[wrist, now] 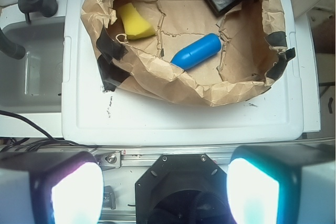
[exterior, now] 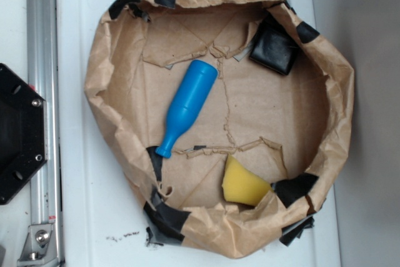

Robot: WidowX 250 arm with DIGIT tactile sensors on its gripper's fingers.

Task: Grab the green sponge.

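The gripper (wrist: 165, 190) hangs well back from the work, its two fingers (wrist: 76, 190) glowing bright at the bottom corners of the wrist view, spread wide with a broad gap between them. Nothing is held and nothing is touched; between the fingers I see only the black mounting base (wrist: 178, 187) and a strip of metal rail (exterior: 42, 110). In the exterior view the gripper does not show at all.

Out beyond it lies a white plastic lid (wrist: 173, 116), and on that sits a crumpled brown paper nest (exterior: 119, 73) patched at the rim with black tape. Inside the nest I count three things, one of each.

One green sponge (exterior: 242, 184), which looks yellow to my eye, a small rounded wedge. In the exterior view it rests on the nest floor at the lower right, tucked against the paper wall, well apart from the gripper.

One blue bottle (exterior: 187, 107), lying on its side across the middle of the floor, narrow neck pointing down-left in the exterior view. It sits apart from the sponge.

One black square pad (exterior: 274, 48), leaning in the upper right against the wall, well apart from the other two.
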